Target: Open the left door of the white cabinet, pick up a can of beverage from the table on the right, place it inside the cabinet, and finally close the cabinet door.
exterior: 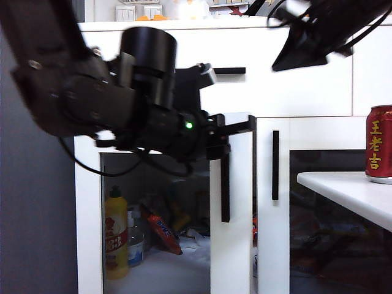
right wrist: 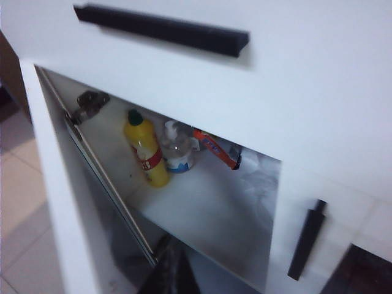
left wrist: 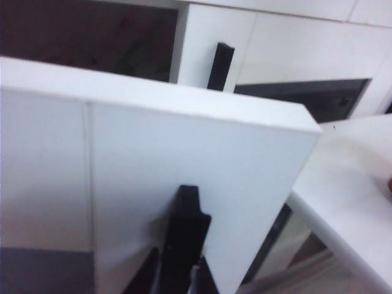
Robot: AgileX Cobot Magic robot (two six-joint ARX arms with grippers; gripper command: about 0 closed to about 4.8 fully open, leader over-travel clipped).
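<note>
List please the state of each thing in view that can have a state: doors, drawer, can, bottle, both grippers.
left door: swung open
right door: closed
drawer: closed
can of beverage: upright on the table
yellow bottle: upright inside the white cabinet, cap on
left gripper: shut on the left door's handle
right gripper: raised, shut, empty
</note>
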